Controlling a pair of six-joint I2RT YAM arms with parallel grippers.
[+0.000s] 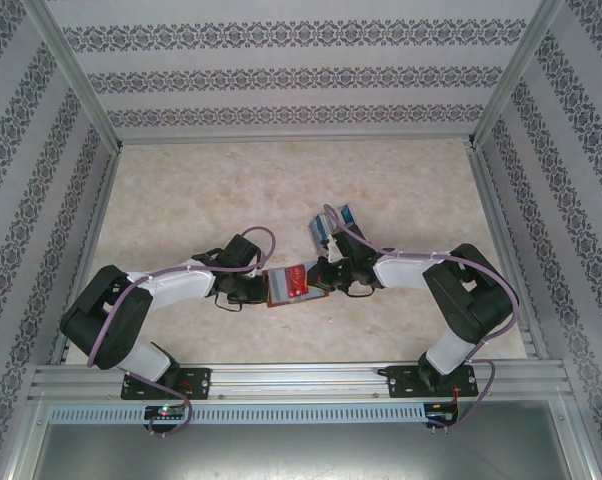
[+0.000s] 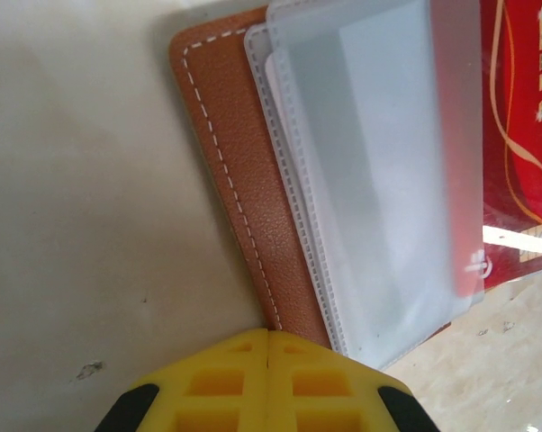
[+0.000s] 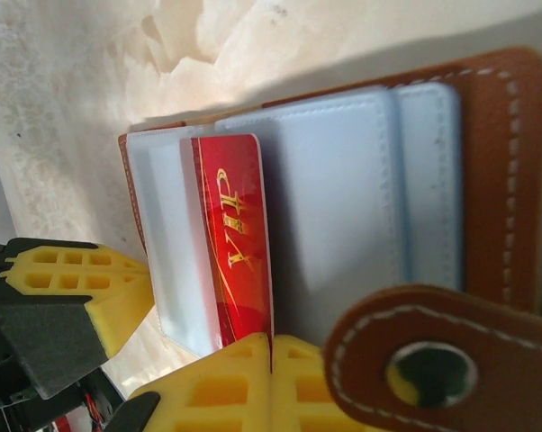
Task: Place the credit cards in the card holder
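Card holder [image 1: 286,285] lies open and flat on the table [image 1: 231,190], close to the near edge and squarely between the two arms. Its long axis runs from nine o'clock to three o'clock as seen from above. The left claw [image 1: 253,291] sits at its nine o'clock end, fingers pressed together right at the stitched brown border. I can't tell whether they actually nip the leather or only rest against it. The right claw [image 1: 322,278] comes in from three o'clock, just past the clasp tab [image 3: 424,360]. Its fingers are shut and look to be pinching the near end of the red card [image 3: 235,243]. From that claw the card points straight away toward twelve o'clock, with its far end lying over the pale pockets [image 3: 334,207]. I'd say it is partly in, not yet seated. The coming push should run across the card's length, straight toward the left claw, and the right arm is plainly the one to make it. Farther out, at about one o'clock from the holder, the spare cards [image 1: 331,225] lie on the table, nearer the right arm.
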